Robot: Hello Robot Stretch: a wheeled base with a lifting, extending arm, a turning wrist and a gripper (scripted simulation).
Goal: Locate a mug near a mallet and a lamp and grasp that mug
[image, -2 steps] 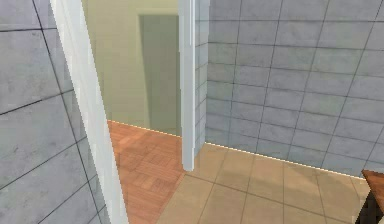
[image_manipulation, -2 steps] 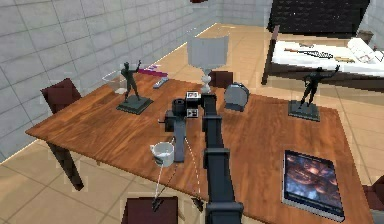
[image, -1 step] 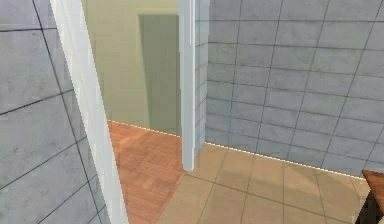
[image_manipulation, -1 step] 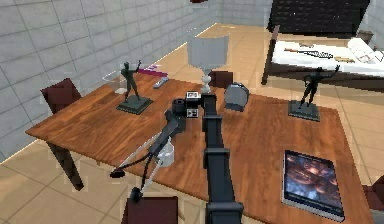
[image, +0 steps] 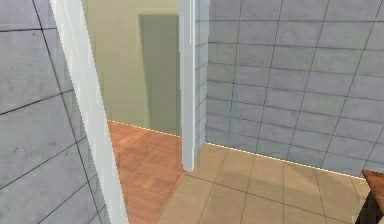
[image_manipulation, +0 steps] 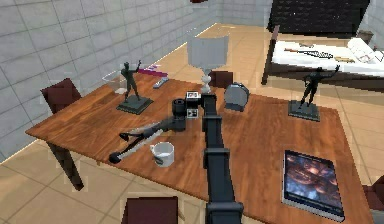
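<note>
A white mug (image_manipulation: 162,152) stands on the wooden table (image_manipulation: 260,135) near its front edge. Just behind the mug a dark long thing (image_manipulation: 128,148) reaches slantwise over the tabletop; it is the arm's gripper. A lamp (image_manipulation: 210,52) with a white shade stands at the table's far side. The arm's dark bar (image_manipulation: 218,165) rises from the bottom edge to two white marked squares. Left of them the gripper (image_manipulation: 152,130) reaches over the table, just above the mug in the picture. With things on the table at it, I cannot tell whether it holds anything.
Two dark figure statues (image_manipulation: 130,85) (image_manipulation: 308,95), a grey toaster-like box (image_manipulation: 237,96) and a dark flat book (image_manipulation: 313,180) share the table. Dark red chairs (image_manipulation: 60,95) surround it, and a bed (image_manipulation: 320,50) stands beyond. Ahead, grey tiled walls (image: 290,80) flank a white-framed doorway (image: 187,85).
</note>
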